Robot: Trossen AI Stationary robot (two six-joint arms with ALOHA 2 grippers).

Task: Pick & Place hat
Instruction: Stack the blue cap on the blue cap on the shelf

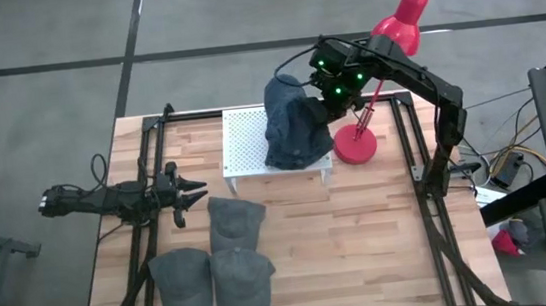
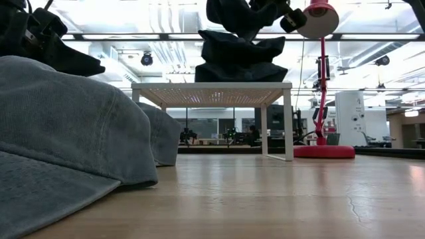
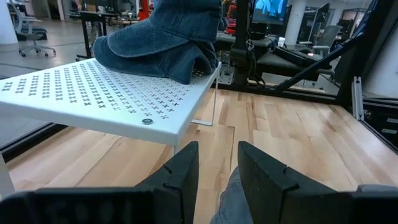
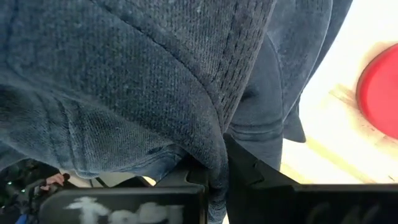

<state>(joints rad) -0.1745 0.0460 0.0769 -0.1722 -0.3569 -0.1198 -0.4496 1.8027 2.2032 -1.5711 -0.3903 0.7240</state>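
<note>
Step in hand: we judge this the placing stage. The right gripper (image 1: 324, 108) carries a dark blue hat (image 1: 286, 101) over the white perforated stand (image 1: 243, 136), beside the red lamp (image 1: 385, 62).
Right fingers: pinched fully together on a fold of the hat's cloth; the right wrist view shows the fabric (image 4: 155, 81) gathered between them.
Hat position: it hangs from the gripper above a pile of dark hats (image 1: 297, 146) already resting on the stand's right part. We cannot tell whether its lower edge touches the pile.
Left gripper (image 1: 189, 193): waits low over the table at the left, near the grey hats, pointing toward the stand. Its fingers (image 3: 180, 171) stand a little apart with nothing between them.
Stand contents: the dark pile only; the stand's left part is bare.
Table contents: three grey hats (image 1: 225, 263) lie grouped at the front of the wooden table (image 1: 381, 233), the nearest just in front of the stand.
Next move, our judgement: lower the hat until it settles on the pile, then part the fingers and lift clear.
Risk, our judgement: loose cloth may snag on a finger, or the pile may slump toward the stand's edge.
</note>
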